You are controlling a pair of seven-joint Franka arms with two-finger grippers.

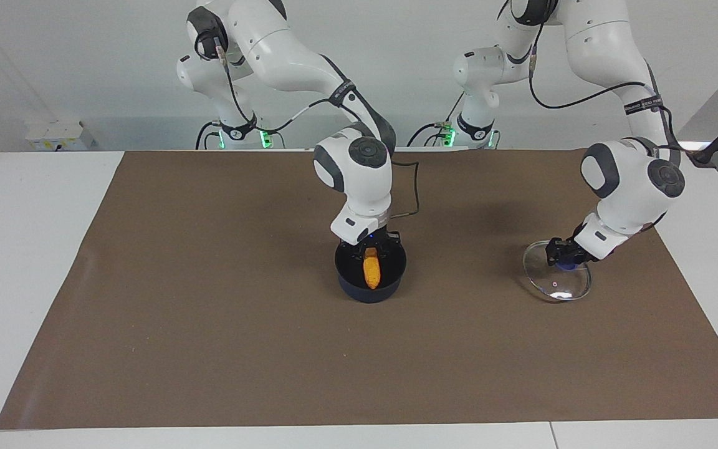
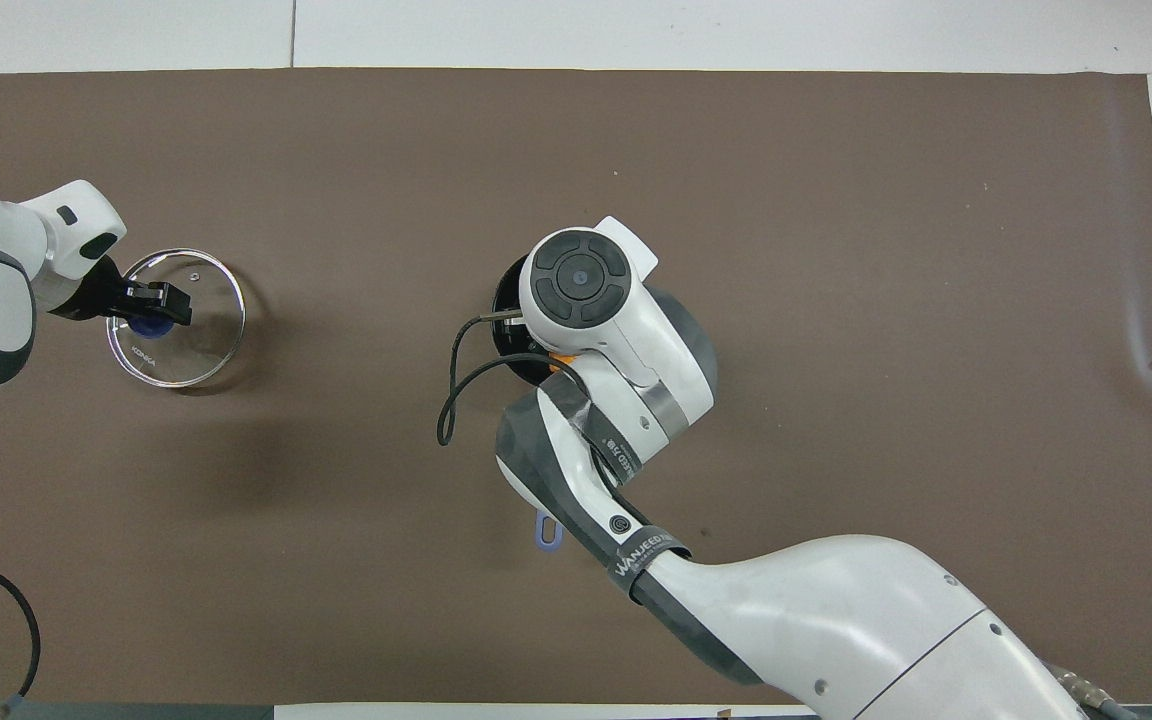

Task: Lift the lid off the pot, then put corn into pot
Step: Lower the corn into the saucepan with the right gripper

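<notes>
The dark navy pot stands on the brown mat mid-table. My right gripper is down in its mouth, shut on the top of the orange-yellow corn, which stands nearly upright inside the pot. In the overhead view my right arm covers most of the pot; a sliver of corn and the handle's tip show. The glass lid is toward the left arm's end, low at the mat and tilted. My left gripper is shut on its blue knob, as the overhead view shows over the lid.
The brown mat covers most of the white table. A black cable loops off my right wrist beside the pot. A white box sits at the table's corner near the right arm's base.
</notes>
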